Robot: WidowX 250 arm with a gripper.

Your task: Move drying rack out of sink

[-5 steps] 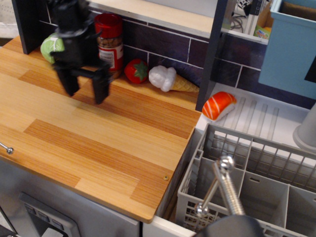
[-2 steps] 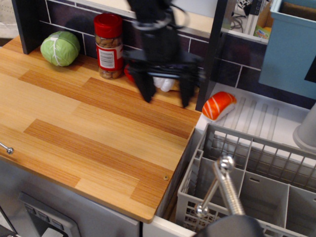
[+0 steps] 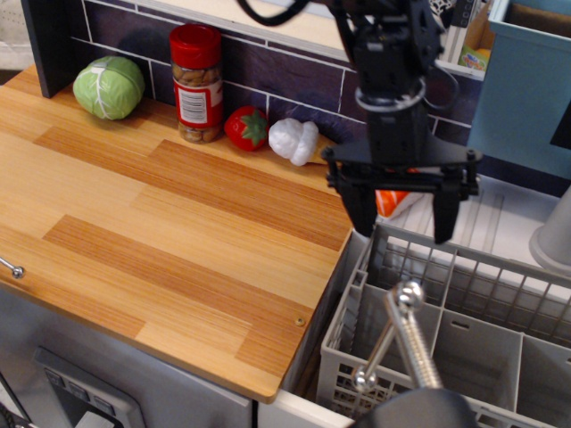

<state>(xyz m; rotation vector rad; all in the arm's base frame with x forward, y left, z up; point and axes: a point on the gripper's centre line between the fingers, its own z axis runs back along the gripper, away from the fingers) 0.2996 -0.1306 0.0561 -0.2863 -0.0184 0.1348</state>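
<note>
Grey slatted plastic drying rack sits down in the white-rimmed sink, at 5 o'clock from the wooden counter. We hold our black end effector spread wide over the rack's far wall, presumably to straddle that rim for lifting.

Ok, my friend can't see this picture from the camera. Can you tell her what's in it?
A black robot gripper, jaws open, hangs just above the back edge of a grey drying rack that sits in the sink by a chrome faucet. On the wooden counter to the left, along the wall, are a toy cabbage, a red-lidded jar, a tomato and an ice-cream cone.
</note>
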